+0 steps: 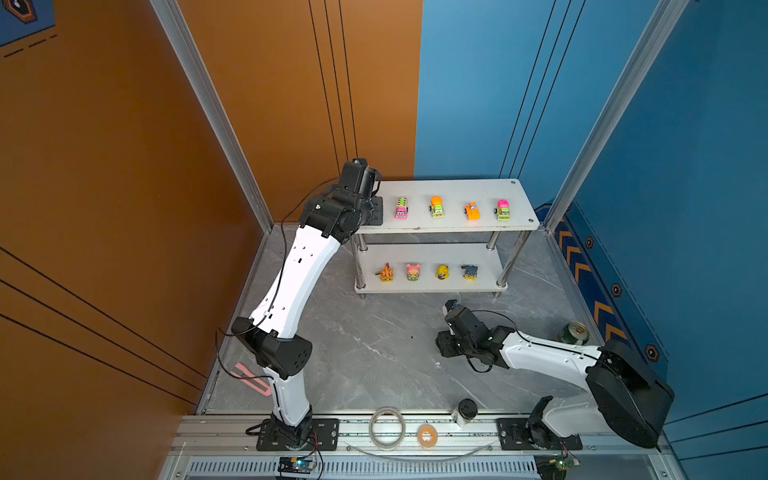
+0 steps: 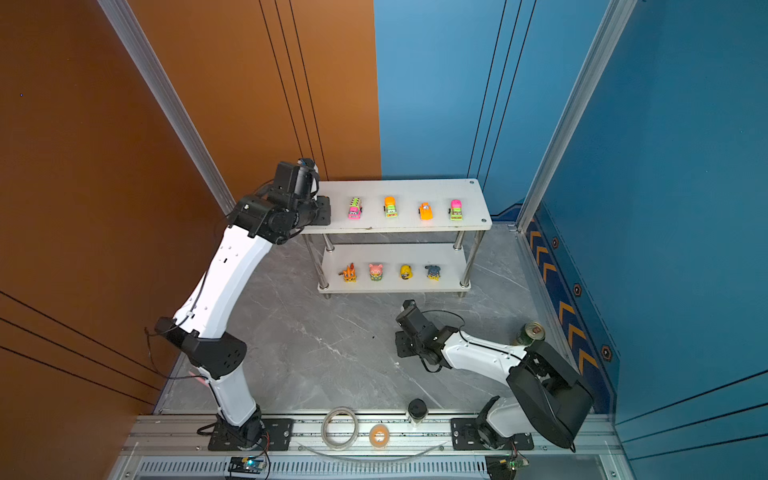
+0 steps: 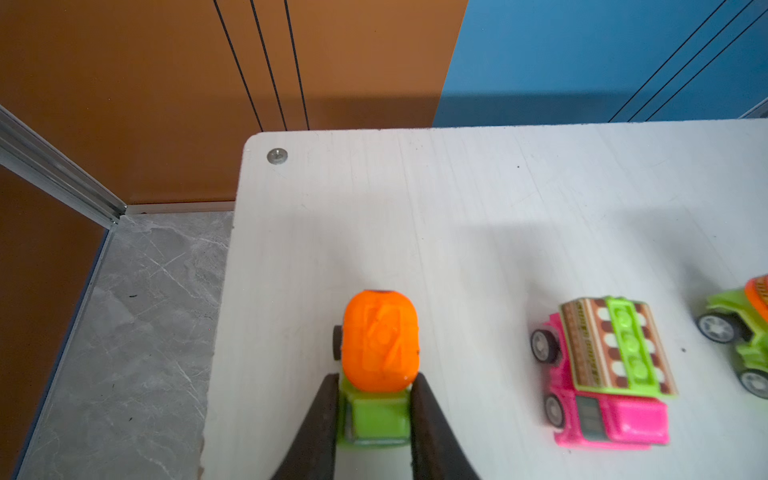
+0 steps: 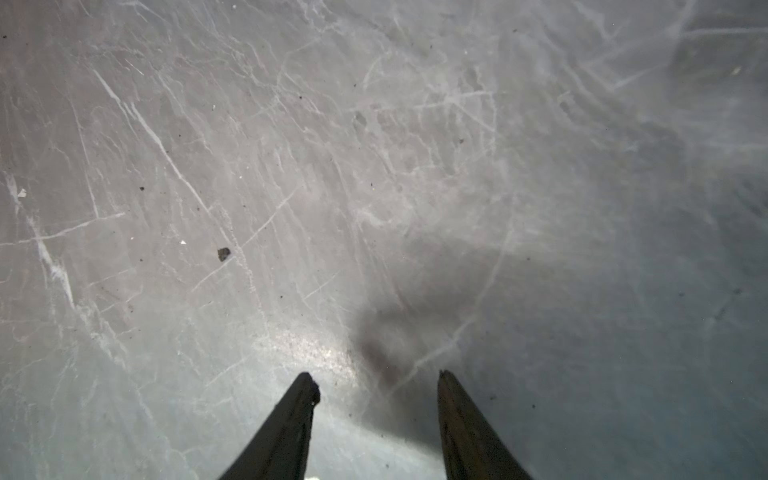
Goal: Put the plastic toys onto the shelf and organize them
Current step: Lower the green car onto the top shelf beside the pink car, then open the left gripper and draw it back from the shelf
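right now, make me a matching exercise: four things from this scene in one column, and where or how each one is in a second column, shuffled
1 left gripper
2 right gripper
3 pink figurine
4 green can

a on the lower board of the shelf
b open above bare tabletop
c standing on the tabletop, off the shelf
d closed on the orange-and-green car

Pairs: 1-d, 2-b, 3-a, 4-c

Five toy cars, four figurines, one two-tier shelf, two tape rolls, one green can
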You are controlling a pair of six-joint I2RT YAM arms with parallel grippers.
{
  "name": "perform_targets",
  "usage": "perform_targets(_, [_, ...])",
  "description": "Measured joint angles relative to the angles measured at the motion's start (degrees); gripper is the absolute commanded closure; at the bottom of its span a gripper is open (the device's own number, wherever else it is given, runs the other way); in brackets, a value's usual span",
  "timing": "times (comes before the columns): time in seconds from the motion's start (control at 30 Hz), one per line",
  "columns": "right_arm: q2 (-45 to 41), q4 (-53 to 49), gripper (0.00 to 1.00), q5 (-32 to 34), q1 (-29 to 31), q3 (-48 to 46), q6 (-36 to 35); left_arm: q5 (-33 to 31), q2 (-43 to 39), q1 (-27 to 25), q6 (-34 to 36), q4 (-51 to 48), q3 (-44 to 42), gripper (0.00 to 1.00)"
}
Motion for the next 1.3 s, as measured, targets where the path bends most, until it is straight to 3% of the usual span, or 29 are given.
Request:
perform_targets(0.6, [-2.97,0.42,0.49,0.02,-0.04,-1.68,0.0,-2.91,0.76,-0.59,-1.49,-0.33,0.74,0.7])
perform_targets(0.87, [-2.99,0.42,0.49,0.02,-0.11,-1.68,0.0,-3.13,0.87,-0.59,-2.38,-0.37,0.74,0.59])
perform_targets(1.3, [-2.99,0.42,0.49,0.02,-0.15,-1.79,0.0,-3.17,1.01,-0.94,-2.82,-0.37,0.98,0.58])
